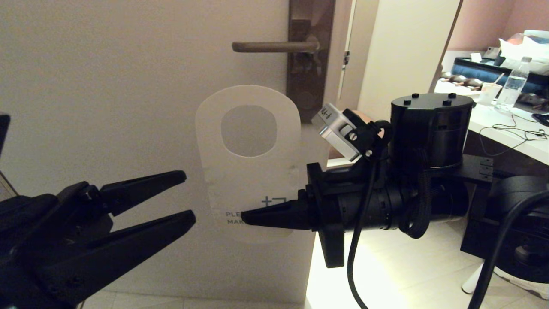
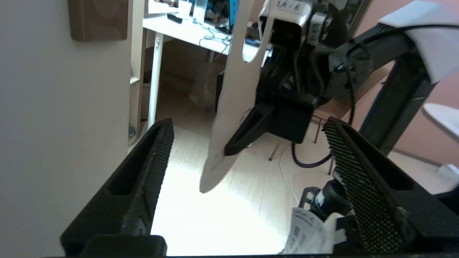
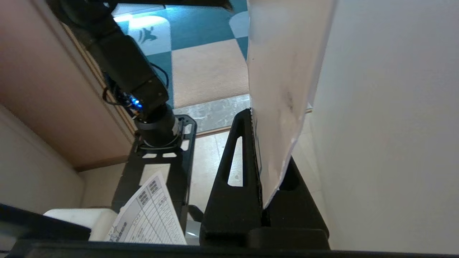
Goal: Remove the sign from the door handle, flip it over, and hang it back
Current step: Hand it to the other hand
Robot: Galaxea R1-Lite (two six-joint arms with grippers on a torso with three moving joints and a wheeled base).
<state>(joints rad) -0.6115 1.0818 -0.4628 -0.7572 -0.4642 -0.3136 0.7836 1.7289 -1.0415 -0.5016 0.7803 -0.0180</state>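
With your right gripper [image 1: 246,217] pinching only the lower edge of the pale grey-white card sign [image 1: 248,165] below the dark bronze lever handle [image 1: 274,46], and your left gripper [image 1: 188,197] spread apart nearby, the card may flex and miss.

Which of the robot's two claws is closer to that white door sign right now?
Right. The right gripper is clamped on the sign near its lower end, holding it off the door handle. The left gripper is open, just beside the sign's edge, not touching.

Hotel-like room, lever-handled door [image 1: 141,128], cluttered white desk [image 1: 506,128], water bottle [image 1: 514,83]
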